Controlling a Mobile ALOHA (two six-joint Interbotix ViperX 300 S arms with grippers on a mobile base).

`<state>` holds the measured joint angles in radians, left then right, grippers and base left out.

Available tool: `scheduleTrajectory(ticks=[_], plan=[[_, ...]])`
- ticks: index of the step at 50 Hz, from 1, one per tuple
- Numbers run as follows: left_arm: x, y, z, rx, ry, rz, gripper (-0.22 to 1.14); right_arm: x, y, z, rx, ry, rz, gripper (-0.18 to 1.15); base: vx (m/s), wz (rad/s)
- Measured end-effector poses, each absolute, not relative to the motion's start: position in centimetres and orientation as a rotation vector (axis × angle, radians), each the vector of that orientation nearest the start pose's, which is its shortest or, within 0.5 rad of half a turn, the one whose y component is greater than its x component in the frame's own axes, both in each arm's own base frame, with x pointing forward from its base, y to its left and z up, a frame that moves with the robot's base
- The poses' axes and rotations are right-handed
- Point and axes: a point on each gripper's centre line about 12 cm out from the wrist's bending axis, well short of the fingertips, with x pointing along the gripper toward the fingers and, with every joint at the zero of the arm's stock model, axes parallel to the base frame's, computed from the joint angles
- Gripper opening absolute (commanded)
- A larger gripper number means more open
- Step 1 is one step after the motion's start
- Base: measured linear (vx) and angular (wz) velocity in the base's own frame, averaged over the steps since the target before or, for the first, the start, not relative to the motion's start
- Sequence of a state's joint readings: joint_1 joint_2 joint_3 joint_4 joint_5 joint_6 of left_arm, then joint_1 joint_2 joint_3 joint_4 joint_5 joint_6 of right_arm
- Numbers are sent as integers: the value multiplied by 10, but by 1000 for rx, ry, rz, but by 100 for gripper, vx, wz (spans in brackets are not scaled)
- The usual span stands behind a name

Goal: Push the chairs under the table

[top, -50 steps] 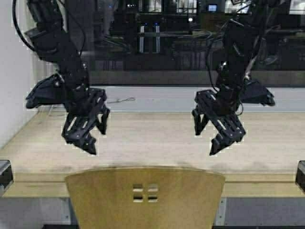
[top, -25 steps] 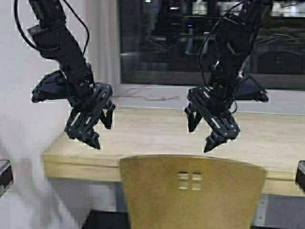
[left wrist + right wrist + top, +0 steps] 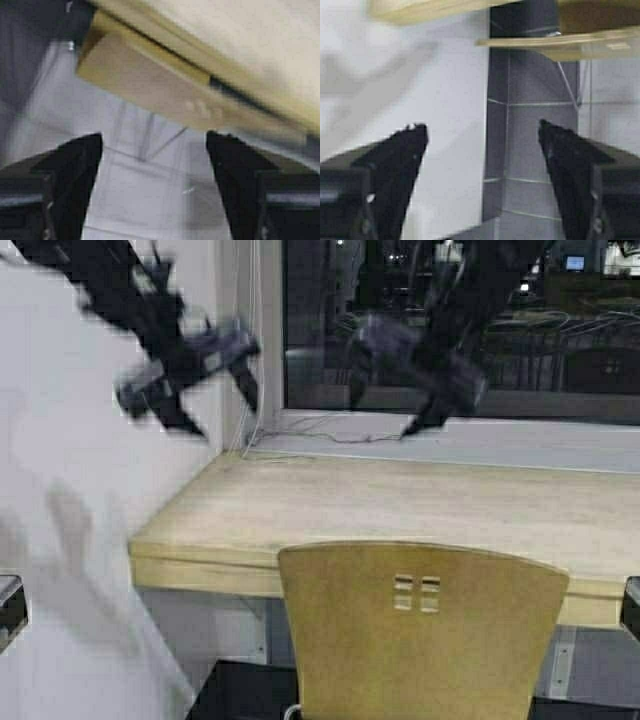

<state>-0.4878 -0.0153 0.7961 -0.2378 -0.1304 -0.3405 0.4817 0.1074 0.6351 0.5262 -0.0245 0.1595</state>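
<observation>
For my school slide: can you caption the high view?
Both grippers, left and right, raised above the table; one chair in front.

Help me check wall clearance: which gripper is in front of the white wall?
The left gripper, up before the white wall near the table's left end; the right gripper is before the dark window instead.

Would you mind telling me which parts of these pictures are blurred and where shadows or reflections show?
High view: the left gripper and right gripper are smeared, while the chair and the table stay sharp; soft arm shadows lie on the wall, and the window is dark with reflections. Left wrist view: chair and table are soft throughout. Right wrist view: also soft, with a faint shadow on the wall.
</observation>
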Motion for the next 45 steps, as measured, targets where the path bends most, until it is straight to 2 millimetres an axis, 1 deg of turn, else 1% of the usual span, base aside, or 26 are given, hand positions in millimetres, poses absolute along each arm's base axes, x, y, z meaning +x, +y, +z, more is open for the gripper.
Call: scheduleTrajectory(ticks=[2, 6, 8, 10, 13, 16, 19, 22, 25, 30, 34, 37, 42, 45], plan=[[317, -164, 159, -322, 727, -277, 94, 352, 181, 156, 443, 788, 218, 98, -18, 4], [307, -157, 175, -200, 734, -324, 94, 343, 176, 191, 383, 706, 280, 98, -20, 3], [300, -152, 183, -127, 741, -346, 94, 336, 172, 200, 328, 678, 309, 98, -21, 4], [293, -147, 191, -81, 748, -358, 94, 328, 168, 206, 271, 661, 334, 98, -22, 7], [283, -142, 202, -33, 745, -375, 94, 314, 156, 211, 187, 636, 354, 98, -21, 11], [272, -135, 216, -2, 716, -385, 94, 303, 144, 211, 142, 627, 353, 98, -20, 15], [265, -126, 230, 30, 662, -387, 94, 293, 137, 209, 130, 629, 350, 98, -20, 18], [264, -116, 240, 68, 608, -379, 94, 288, 134, 212, 132, 625, 352, 98, -23, 19], [264, -109, 239, 103, 583, -364, 94, 285, 134, 217, 127, 618, 360, 98, -26, 16], [266, -102, 234, 124, 573, -346, 94, 282, 130, 221, 120, 625, 361, 98, -28, 6], [266, -101, 237, 108, 562, -340, 94, 275, 124, 218, 116, 646, 354, 98, -25, -2], [265, -101, 240, 100, 553, -342, 94, 274, 123, 220, 115, 641, 353, 98, -23, -1], [264, -102, 244, 103, 535, -346, 94, 276, 119, 223, 106, 622, 346, 98, -24, 5], [264, -102, 244, 99, 536, -345, 94, 278, 114, 223, 113, 618, 326, 98, -25, 16]])
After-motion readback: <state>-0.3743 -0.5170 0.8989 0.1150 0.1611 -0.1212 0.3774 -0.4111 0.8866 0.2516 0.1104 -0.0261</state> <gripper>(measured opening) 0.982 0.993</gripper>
